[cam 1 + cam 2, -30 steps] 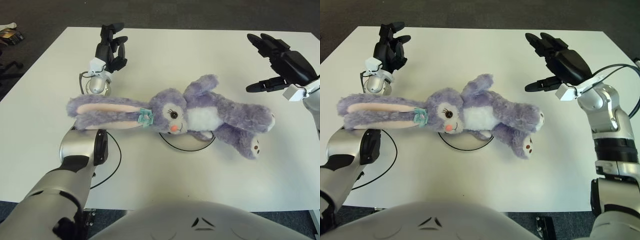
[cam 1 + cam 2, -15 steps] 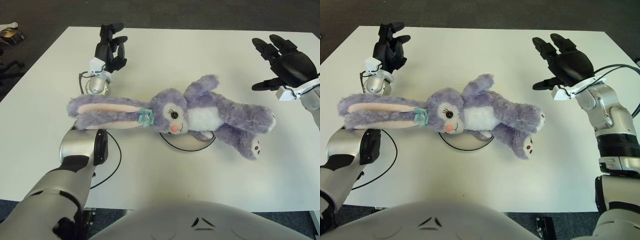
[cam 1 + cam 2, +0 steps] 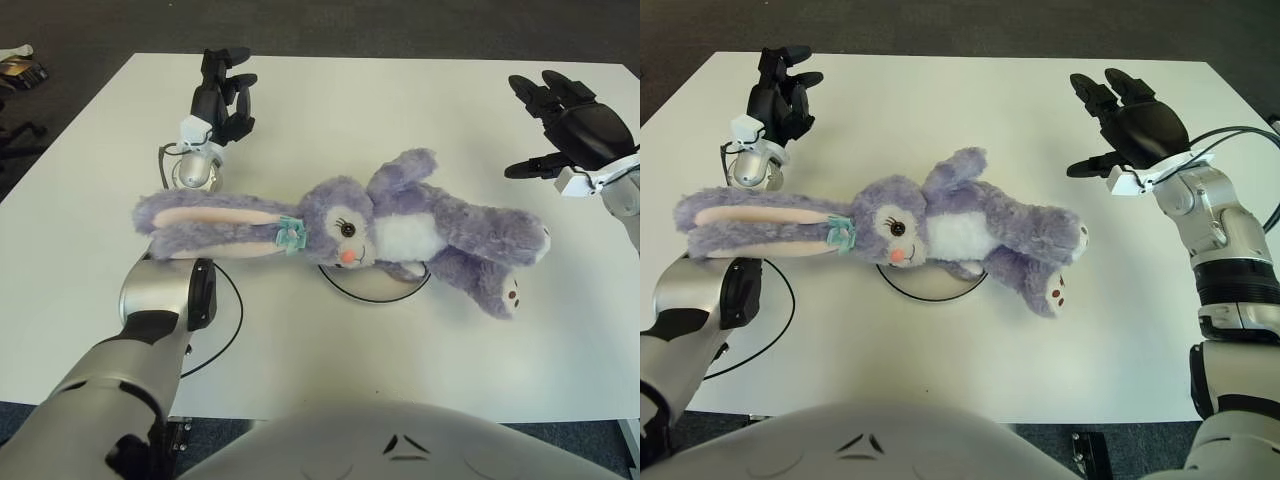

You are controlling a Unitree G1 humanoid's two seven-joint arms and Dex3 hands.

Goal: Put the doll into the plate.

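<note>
White table point(image 3: 300, 330) carries my purple bunny doll point(image 3: 400, 225), lying across the small plate point(image 3: 375, 288). My right hand point(image 3: 1132, 125) hovers well right of it, fingers spread, empty; left hand point(image 3: 225, 95) far-left, fingers curled, empty.

A purple plush rabbit doll point(image 3: 400, 232) lies on its back across the middle of the frame, its long pink-lined ears stretched toward the left and its feet pointing lower right. Under its head and chest sits a small round plate point(image 3: 375, 285), mostly covered, with only its near rim showing.
</note>
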